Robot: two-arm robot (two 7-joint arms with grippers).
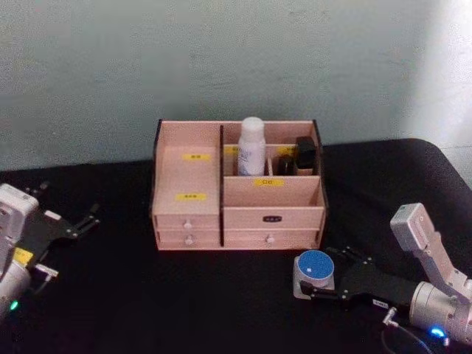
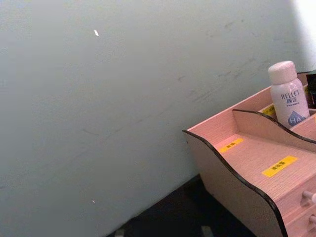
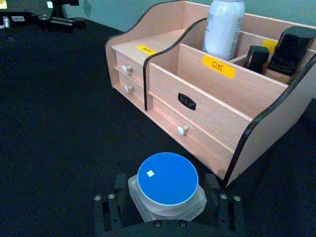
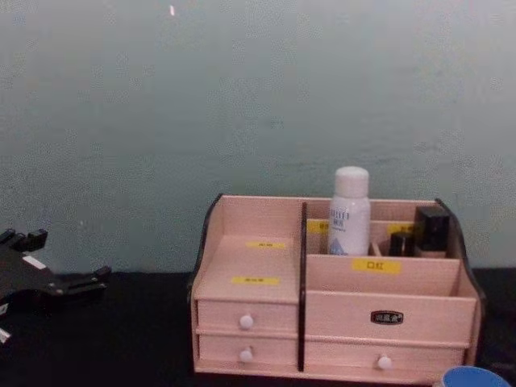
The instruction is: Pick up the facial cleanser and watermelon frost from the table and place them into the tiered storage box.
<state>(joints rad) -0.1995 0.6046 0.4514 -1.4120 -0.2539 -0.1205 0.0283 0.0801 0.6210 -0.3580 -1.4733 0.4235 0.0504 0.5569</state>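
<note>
Pinkish wood rises just ahead of my right fingers and a little to their left: the tiered storage box [image 1: 295, 198], its open front trough nearest them. The facial cleanser [image 1: 251, 146] already stands upright in a rear compartment, beyond that trough. My right gripper [image 3: 167, 183] has the watermelon frost [image 1: 316, 267] between its fingers, blue lid up and base on the bench. The fingers are still open around its clear sides.

I judge closing the fingers comes next. I should squeeze evenly so the squat jar stays level, and rise above the front wall before travelling. Then I lower it into the free trough, clear of the small dark bottles [image 3: 256, 58].

My left gripper [image 4: 64, 258] rests far aside, fingers spread. The bench [image 1: 221, 310] is matte black, and a plain pale green wall [image 1: 221, 59] stands behind.
</note>
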